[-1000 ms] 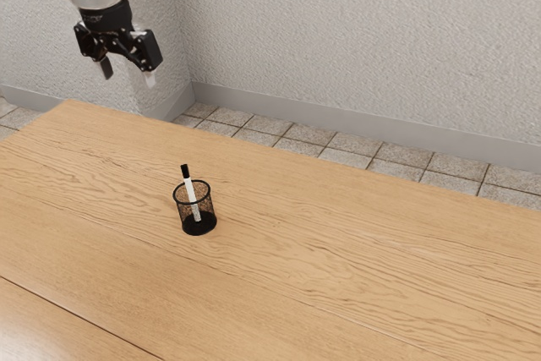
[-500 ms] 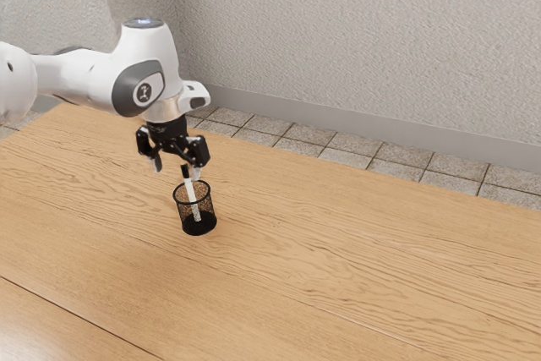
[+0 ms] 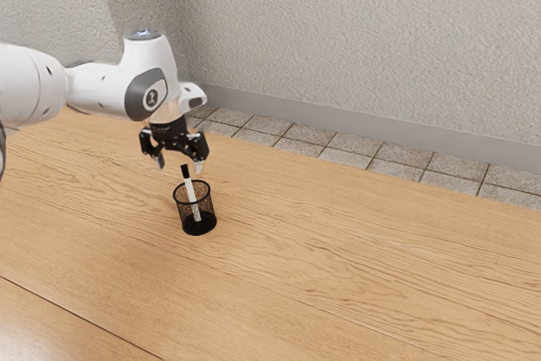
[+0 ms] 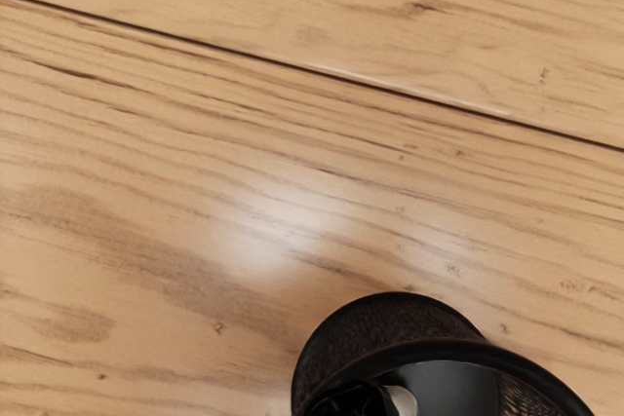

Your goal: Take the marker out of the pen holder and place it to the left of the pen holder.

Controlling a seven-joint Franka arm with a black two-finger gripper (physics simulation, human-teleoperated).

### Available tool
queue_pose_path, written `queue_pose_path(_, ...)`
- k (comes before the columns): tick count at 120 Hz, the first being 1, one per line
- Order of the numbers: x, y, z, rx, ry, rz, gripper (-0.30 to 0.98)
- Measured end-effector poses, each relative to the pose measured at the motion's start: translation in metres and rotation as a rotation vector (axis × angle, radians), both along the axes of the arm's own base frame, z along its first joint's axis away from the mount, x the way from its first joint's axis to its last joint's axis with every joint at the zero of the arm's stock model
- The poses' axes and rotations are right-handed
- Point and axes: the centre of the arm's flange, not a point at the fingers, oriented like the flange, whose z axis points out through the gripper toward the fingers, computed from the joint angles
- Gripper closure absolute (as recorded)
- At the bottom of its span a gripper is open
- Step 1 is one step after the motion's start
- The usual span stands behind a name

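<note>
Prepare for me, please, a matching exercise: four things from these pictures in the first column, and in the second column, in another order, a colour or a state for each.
1. Marker
2. Pen holder
3. Gripper
4. Table

A. Brown, with wood grain
B. Black mesh, standing upright
C. Open, in the air
D. White with a black cap, leaning

Right pairs: 1-D; 2-B; 3-C; 4-A

Illumination is bright and diffuse in the exterior view; the tabletop [image 3: 338, 268] shows pale sheen at the lower left. In the wrist view, soft white glare marks the tabletop near the pen holder [image 4: 390, 323].
</note>
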Motion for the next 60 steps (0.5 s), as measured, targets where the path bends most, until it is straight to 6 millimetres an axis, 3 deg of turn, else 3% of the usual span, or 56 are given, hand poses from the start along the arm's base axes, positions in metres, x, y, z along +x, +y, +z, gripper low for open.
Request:
queue_pose_path(49, 0.007, 0.006, -0.028, -0.009, -0.011, -0.061, 0.0)
queue_pose_path(60, 0.007, 0.006, -0.026, -0.012, -0.02, -0.068, 0.17)
